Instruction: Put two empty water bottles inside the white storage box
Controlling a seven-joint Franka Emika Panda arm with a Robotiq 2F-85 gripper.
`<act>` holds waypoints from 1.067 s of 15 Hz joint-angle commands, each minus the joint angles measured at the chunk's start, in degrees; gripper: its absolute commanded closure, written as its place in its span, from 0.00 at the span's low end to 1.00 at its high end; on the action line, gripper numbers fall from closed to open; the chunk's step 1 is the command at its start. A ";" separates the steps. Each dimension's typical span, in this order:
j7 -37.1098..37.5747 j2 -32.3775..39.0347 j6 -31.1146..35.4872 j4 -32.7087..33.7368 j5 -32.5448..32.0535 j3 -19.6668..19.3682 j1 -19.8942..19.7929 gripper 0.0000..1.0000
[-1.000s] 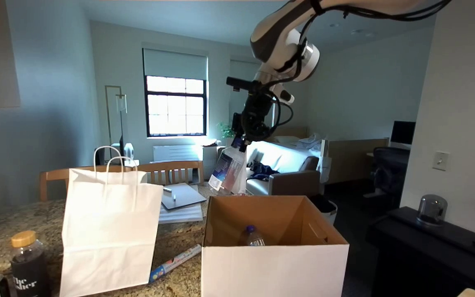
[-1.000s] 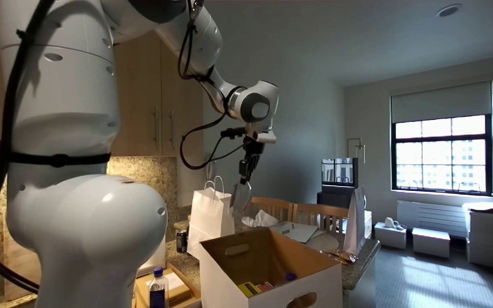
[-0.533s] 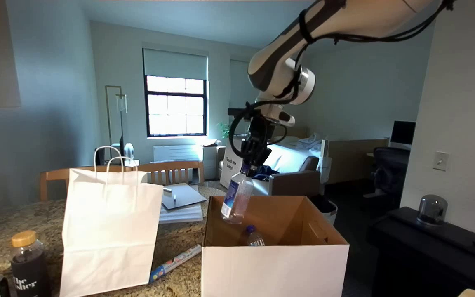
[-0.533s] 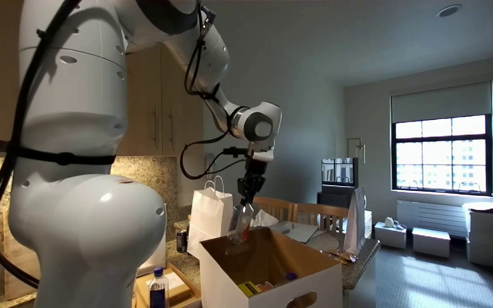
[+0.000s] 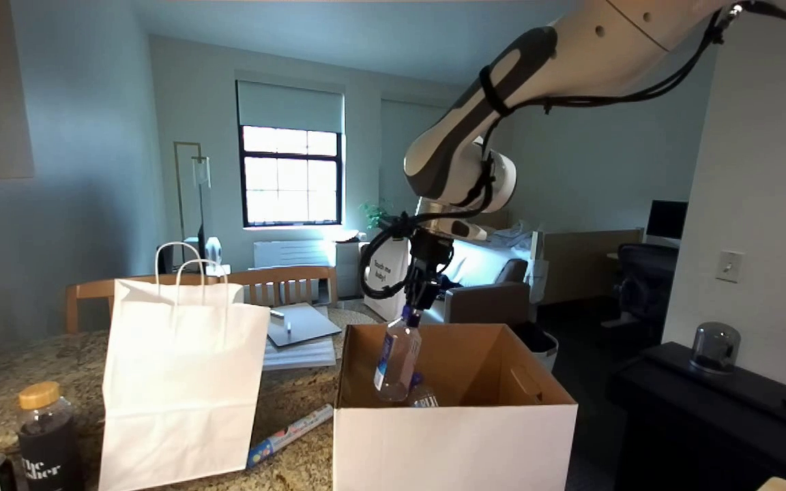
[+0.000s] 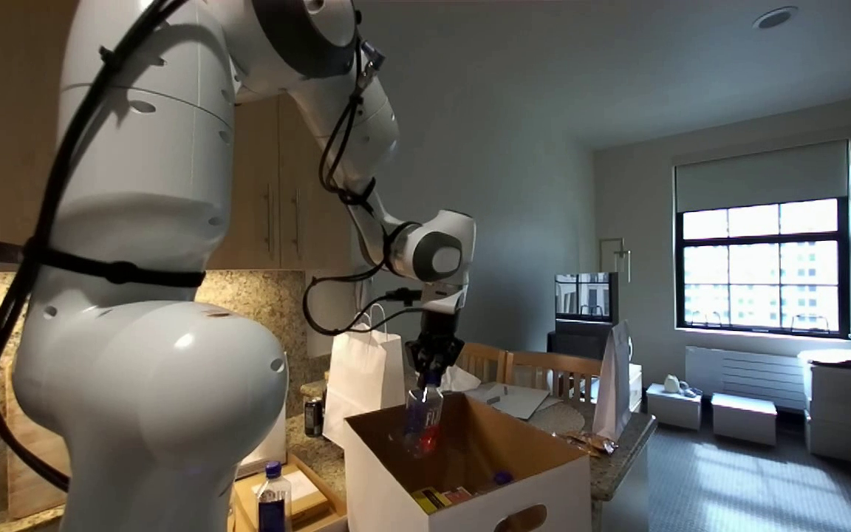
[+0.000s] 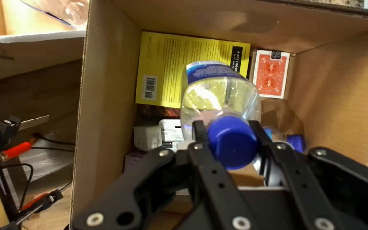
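Observation:
My gripper (image 7: 227, 127) is shut on the blue cap of a clear water bottle (image 7: 220, 91). The bottle hangs nearly upright, slightly tilted, in both exterior views (image 5: 398, 358) (image 6: 423, 423). Its lower part is within the opening of the white storage box (image 5: 454, 450), near one inner wall. The gripper (image 6: 431, 369) is above the rim. A second clear bottle with a blue cap (image 7: 295, 142) lies inside the box, partly hidden; it also shows in an exterior view (image 5: 424, 397). Another clear blue-capped bottle (image 6: 272, 502) stands outside the box.
Inside the box are a yellow book (image 7: 168, 70), a red card pack (image 7: 272, 75) and a white adapter (image 7: 147, 137). A white paper bag (image 5: 181, 382) stands beside the box. A cardboard tray (image 6: 329, 502) is by the robot base. A blue-ended tube (image 5: 290, 434) lies on the counter.
My gripper has moved down with the bottle, from above the box's rim to partly inside the opening. The bottle has swung to nearly upright. The bottle inside the box has not visibly moved.

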 commanded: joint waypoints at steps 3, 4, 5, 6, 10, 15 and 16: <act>15.76 7.92 1.88 1.53 -11.67 1.24 3.65 0.86; 16.80 9.34 1.73 2.14 -12.56 1.17 4.24 0.86; 16.90 10.49 1.88 2.58 -12.39 1.23 4.57 0.86; 15.84 11.75 3.10 2.95 -11.52 1.43 4.65 0.86; 15.55 16.20 7.08 5.02 -11.68 0.95 5.66 0.86; 25.37 17.73 12.91 5.48 -22.37 -5.64 11.02 0.86; 27.26 18.00 12.64 5.92 -24.76 -6.79 11.83 0.86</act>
